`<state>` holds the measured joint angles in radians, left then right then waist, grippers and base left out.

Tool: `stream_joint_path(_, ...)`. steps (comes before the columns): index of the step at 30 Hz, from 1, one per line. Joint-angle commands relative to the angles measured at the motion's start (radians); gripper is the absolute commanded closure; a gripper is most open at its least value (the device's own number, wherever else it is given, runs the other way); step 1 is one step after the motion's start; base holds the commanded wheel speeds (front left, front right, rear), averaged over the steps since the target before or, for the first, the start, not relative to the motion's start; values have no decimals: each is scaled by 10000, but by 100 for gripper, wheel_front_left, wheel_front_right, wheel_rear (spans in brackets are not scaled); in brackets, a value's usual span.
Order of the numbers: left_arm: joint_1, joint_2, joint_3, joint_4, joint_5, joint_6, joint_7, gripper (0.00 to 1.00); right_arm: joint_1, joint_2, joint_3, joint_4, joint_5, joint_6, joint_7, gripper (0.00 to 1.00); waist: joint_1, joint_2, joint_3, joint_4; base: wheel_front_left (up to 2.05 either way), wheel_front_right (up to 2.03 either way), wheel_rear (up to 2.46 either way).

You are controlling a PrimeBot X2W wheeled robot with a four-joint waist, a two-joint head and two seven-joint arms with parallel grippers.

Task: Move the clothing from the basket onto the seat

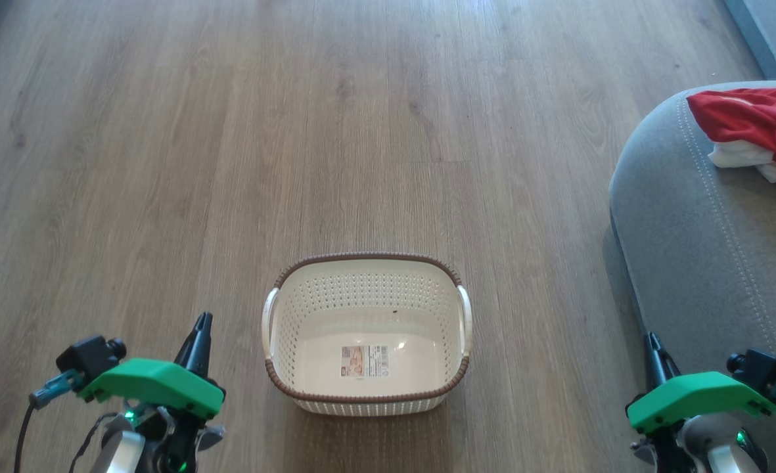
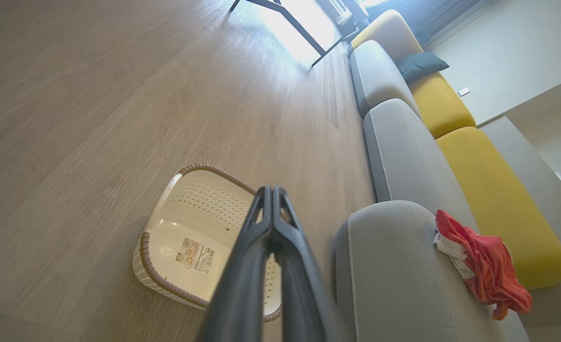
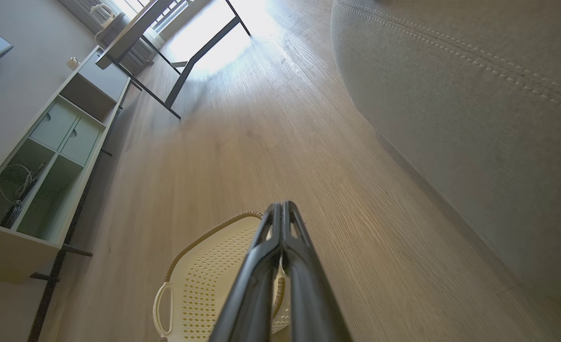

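Note:
The cream perforated basket (image 1: 366,332) stands on the wood floor, holding nothing but its label sticker; it also appears in the left wrist view (image 2: 185,247) and the right wrist view (image 3: 199,285). The red and white clothing (image 1: 759,131) lies bunched on the grey seat (image 1: 696,217) at the right, seen too as a crumpled heap (image 2: 484,263) on the seat's rounded end (image 2: 389,275). My left gripper (image 1: 202,323) hangs shut to the left of the basket, holding nothing. My right gripper (image 1: 652,341) is shut and empty beside the seat's front edge (image 3: 475,95).
A long sofa with grey and yellow cushions (image 2: 451,142) runs behind the seat. A dark-legged table (image 3: 185,61) and a low open shelf unit (image 3: 47,156) stand farther across the wooden floor (image 1: 296,131).

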<state>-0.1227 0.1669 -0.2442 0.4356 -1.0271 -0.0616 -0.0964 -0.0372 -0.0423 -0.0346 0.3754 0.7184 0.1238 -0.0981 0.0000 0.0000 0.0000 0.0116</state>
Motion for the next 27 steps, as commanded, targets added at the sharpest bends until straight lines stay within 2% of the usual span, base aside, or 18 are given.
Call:
stream_joint_path(1,-316,16,361,-389,-204,-44,39,100,-518,-65,5,-380,315,30,62,100,0,0,0,-2,0,0,0)
stream_joint_path(27,-155,-398,1491,-918,-2163,-270,761,100,-584,-70,-275,-704,3319,44,780,100,0,0,11,-42,0,0,0)
